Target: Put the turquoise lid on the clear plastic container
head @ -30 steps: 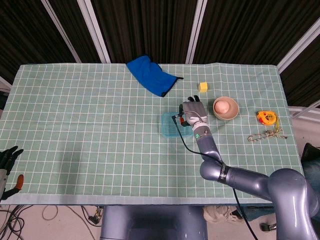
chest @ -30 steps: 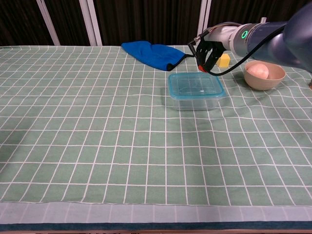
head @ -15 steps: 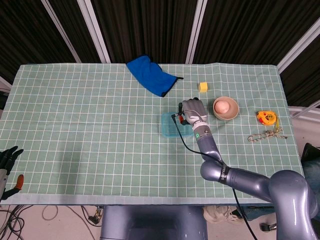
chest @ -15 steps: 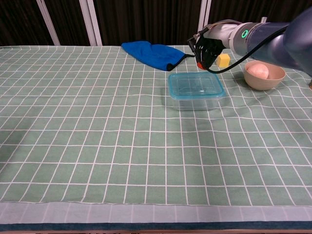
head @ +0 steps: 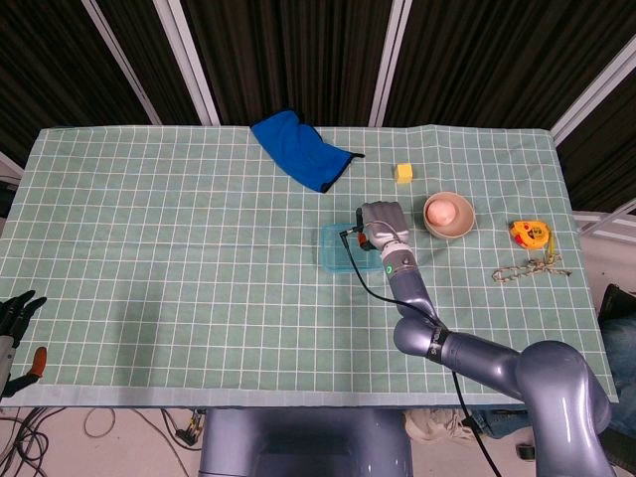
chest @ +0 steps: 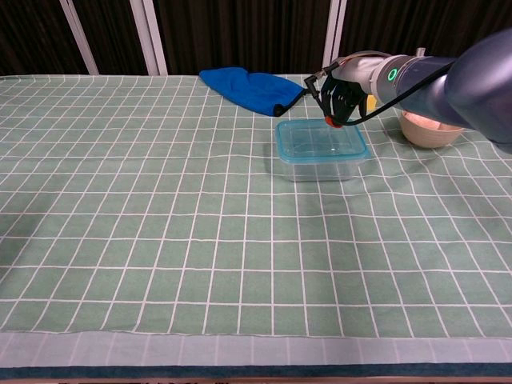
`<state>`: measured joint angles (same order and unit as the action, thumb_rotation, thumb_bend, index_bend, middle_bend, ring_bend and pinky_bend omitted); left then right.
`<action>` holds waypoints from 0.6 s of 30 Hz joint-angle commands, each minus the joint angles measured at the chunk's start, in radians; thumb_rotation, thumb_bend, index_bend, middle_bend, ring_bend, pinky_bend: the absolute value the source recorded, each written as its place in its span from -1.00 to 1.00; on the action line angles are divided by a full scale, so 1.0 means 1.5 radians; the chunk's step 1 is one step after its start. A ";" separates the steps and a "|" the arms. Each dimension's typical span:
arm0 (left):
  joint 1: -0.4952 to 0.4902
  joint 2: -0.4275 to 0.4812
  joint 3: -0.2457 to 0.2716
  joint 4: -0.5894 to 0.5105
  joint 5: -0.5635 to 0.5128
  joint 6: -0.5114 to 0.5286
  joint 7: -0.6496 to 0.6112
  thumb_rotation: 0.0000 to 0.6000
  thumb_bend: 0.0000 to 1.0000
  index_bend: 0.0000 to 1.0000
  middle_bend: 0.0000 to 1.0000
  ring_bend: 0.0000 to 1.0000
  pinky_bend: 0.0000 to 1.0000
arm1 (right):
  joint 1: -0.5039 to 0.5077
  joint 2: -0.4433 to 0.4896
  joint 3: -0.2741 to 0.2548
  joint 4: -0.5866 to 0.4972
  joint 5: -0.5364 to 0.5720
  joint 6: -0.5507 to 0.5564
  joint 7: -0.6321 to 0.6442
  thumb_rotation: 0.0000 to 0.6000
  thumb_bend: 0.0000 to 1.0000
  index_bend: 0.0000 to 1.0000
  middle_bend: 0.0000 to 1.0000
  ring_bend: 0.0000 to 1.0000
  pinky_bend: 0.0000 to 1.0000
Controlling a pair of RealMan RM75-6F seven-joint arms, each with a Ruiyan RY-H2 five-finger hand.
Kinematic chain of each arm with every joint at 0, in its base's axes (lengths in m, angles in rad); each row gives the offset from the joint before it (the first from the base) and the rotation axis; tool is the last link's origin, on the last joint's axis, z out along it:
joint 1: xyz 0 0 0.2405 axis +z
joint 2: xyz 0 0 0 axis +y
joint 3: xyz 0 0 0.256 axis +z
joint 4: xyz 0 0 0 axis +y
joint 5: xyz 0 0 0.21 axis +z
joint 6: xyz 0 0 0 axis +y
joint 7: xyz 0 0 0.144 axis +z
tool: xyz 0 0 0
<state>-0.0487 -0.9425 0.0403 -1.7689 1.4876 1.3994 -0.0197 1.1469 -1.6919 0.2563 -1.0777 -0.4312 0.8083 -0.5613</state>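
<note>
Right hand [chest: 342, 96] curled above one turquoise lid [chest: 321, 138] (one container).

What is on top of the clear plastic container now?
The turquoise lid sits on the clear plastic container. The right hand is over its far right corner; whether it touches cannot be seen.

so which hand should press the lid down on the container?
Right. The right hand hovers at the far edge of the turquoise lid sitting on the clear container; the left hand is off the table.
</note>
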 commanded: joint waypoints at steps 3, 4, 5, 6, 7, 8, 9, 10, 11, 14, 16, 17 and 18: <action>0.000 -0.001 0.000 0.000 -0.002 0.000 0.003 1.00 0.05 -0.81 -1.00 -1.00 -1.00 | 0.007 -0.006 -0.002 0.025 0.010 -0.014 -0.026 1.00 0.04 0.38 0.14 -0.26 -1.00; 0.000 -0.001 -0.001 0.000 -0.002 -0.001 0.004 1.00 0.05 -0.81 -1.00 -1.00 -1.00 | 0.007 -0.006 -0.002 0.028 0.011 -0.016 -0.029 1.00 0.04 0.38 0.15 -0.26 -1.00; 0.000 -0.001 -0.001 0.000 -0.003 -0.001 0.005 1.00 0.05 -0.81 -1.00 -1.00 -1.00 | 0.007 -0.006 -0.001 0.031 0.013 -0.019 -0.031 1.00 0.04 0.38 0.15 -0.26 -1.00; 0.000 -0.001 -0.001 -0.001 -0.004 -0.001 0.006 1.00 0.05 -0.81 -1.00 -1.00 -1.00 | 0.006 -0.006 -0.001 0.033 0.015 -0.020 -0.033 1.00 0.04 0.38 0.15 -0.26 -1.00; 0.000 -0.001 -0.001 -0.002 -0.004 -0.002 0.006 1.00 0.05 -0.81 -1.00 -1.00 -1.00 | 0.006 -0.007 -0.001 0.035 0.017 -0.023 -0.036 1.00 0.04 0.38 0.15 -0.26 -1.00; 0.000 -0.001 -0.001 -0.002 -0.005 -0.002 0.007 1.00 0.05 -0.81 -1.00 -1.00 -1.00 | 0.006 -0.008 -0.002 0.037 0.019 -0.026 -0.039 1.00 0.04 0.38 0.15 -0.26 -1.00; 0.000 -0.001 -0.001 -0.002 -0.005 -0.002 0.007 1.00 0.05 -0.81 -1.00 -1.00 -1.00 | 0.006 -0.008 -0.002 0.039 0.022 -0.029 -0.041 1.00 0.04 0.38 0.16 -0.26 -1.00; 0.000 -0.001 -0.001 -0.003 -0.006 -0.002 0.008 1.00 0.05 -0.81 -1.00 -1.00 -1.00 | 0.006 -0.009 -0.001 0.041 0.024 -0.031 -0.042 1.00 0.04 0.39 0.16 -0.26 -1.00; 0.000 0.000 -0.001 -0.004 -0.007 -0.003 0.008 1.00 0.05 -0.81 -1.00 -1.00 -1.00 | 0.006 -0.011 -0.001 0.044 0.026 -0.033 -0.044 1.00 0.04 0.39 0.16 -0.26 -1.00; 0.000 0.000 -0.001 -0.005 -0.009 -0.004 0.008 1.00 0.05 -0.81 -1.00 -1.00 -1.00 | 0.007 -0.015 0.001 0.051 0.030 -0.040 -0.047 1.00 0.04 0.39 0.17 -0.26 -1.00; -0.001 0.000 -0.001 -0.005 -0.009 -0.004 0.008 1.00 0.05 -0.81 -1.00 -1.00 -1.00 | 0.007 -0.018 0.002 0.055 0.029 -0.043 -0.048 1.00 0.04 0.39 0.17 -0.26 -1.00; -0.001 0.000 -0.001 -0.006 -0.010 -0.005 0.009 1.00 0.05 -0.81 -1.00 -1.00 -1.00 | 0.007 -0.019 0.002 0.057 0.028 -0.045 -0.048 1.00 0.04 0.39 0.17 -0.26 -1.00; -0.001 0.000 -0.001 -0.006 -0.010 -0.005 0.009 1.00 0.05 -0.81 -1.00 -1.00 -1.00 | 0.008 -0.021 0.002 0.059 0.028 -0.046 -0.048 1.00 0.04 0.39 0.17 -0.26 -1.00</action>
<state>-0.0498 -0.9419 0.0384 -1.7775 1.4725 1.3915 -0.0066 1.1578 -1.7217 0.2589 -0.9908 -0.3890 0.7408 -0.6332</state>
